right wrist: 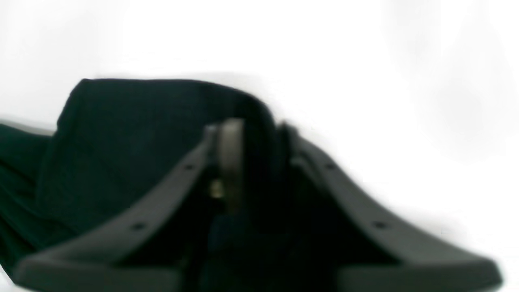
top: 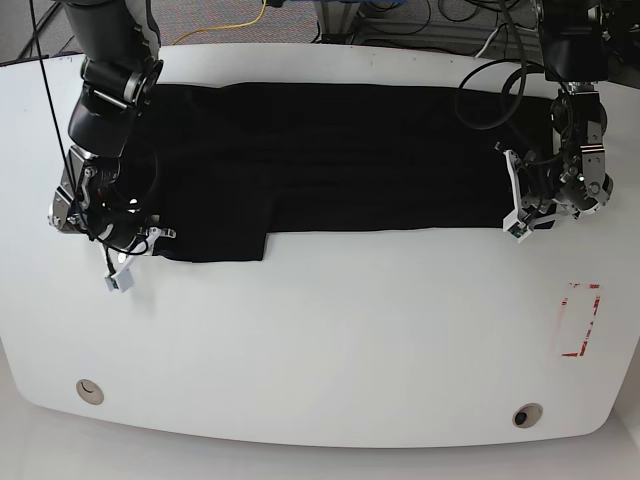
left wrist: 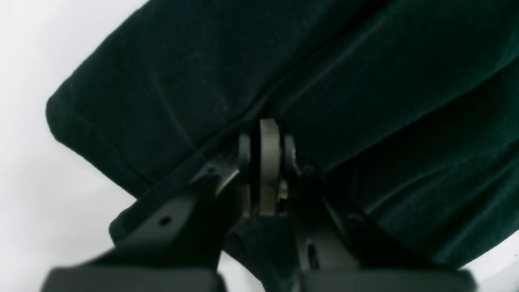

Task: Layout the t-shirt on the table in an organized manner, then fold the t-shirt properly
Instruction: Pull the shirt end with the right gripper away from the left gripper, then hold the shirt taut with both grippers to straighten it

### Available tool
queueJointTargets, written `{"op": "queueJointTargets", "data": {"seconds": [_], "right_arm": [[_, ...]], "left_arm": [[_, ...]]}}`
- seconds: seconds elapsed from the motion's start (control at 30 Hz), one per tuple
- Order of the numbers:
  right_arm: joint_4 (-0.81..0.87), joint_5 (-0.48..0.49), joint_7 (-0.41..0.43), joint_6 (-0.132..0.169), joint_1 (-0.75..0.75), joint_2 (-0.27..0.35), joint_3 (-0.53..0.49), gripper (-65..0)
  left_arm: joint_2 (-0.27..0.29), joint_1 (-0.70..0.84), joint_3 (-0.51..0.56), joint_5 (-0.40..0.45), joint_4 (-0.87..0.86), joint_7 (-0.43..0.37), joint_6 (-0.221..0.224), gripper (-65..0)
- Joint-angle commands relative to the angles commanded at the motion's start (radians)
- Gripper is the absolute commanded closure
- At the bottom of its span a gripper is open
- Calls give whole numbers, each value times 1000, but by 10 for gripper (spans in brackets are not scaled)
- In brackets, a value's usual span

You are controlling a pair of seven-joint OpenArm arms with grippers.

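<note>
Pinching t-shirt (top: 330, 160) | left claw (left wrist: 265, 142) clamped | right claw (right wrist: 251, 134) clamped

One t-shirt (top: 330, 160), one table (top: 330, 340), two grommet holes (top: 90, 391), one red rectangle marking (top: 581, 320).

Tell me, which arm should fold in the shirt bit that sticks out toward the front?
Probably the left. The left gripper is clamped on the large black soft cloth t-shirt right beside that jutting flap; the right gripper grips the opposite end.
</note>
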Motion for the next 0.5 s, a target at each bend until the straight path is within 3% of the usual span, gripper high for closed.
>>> {"op": "queueJointTargets", "data": {"seconds": [0.17,0.5], "right_arm": [[106,-3,-9,0,-5,0,0,-78],[279,-2,-138,0,-6,0,0,-79]], "left_arm": [[0,0,0,0,0,0,0,-22],[0,0,2,3,-5,0,0,-22]]}}
